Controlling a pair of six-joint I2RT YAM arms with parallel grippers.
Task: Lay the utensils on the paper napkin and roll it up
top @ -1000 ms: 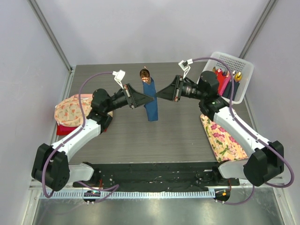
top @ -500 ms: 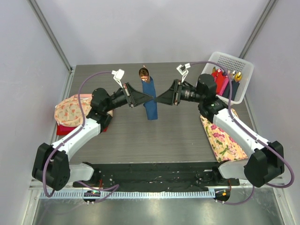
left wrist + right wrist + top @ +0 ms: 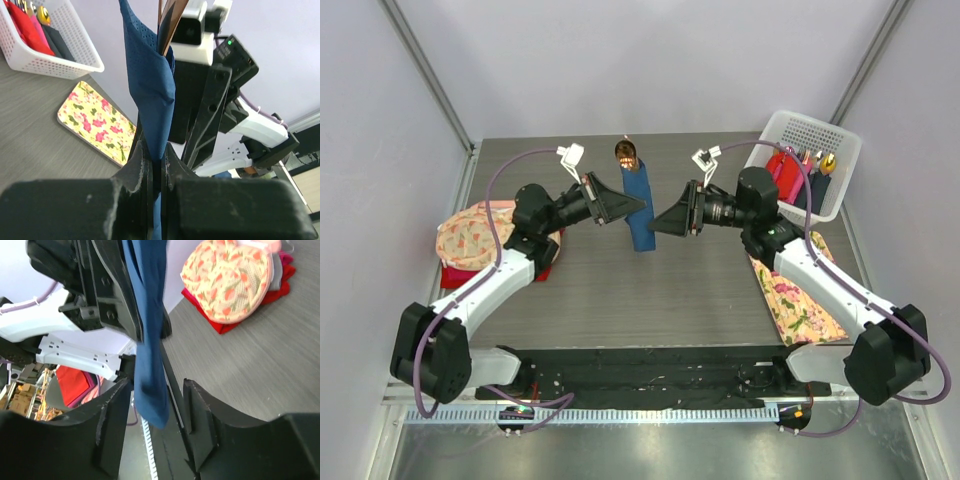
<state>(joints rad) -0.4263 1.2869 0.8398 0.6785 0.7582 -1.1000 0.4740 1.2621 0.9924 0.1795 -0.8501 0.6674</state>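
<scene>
Napkin roll (image 3: 639,205) held off the worktop, above its middle toward far edge, roughly upright, spoon (image 3: 626,153) poking out the top. L gripper (image 3: 642,207) clenched on roll's mid part. R gripper (image 3: 658,222) released, fingers apart, roll's lower end just ahead of the gap, long axis crossing it. Other utensils hidden inside roll; R contact unclear, prob. none.

Pale lilac walls (image 3: 650,60), grey wood-grain table (image 3: 650,290), 2 slanted metal corner posts (image 3: 428,75)
</scene>
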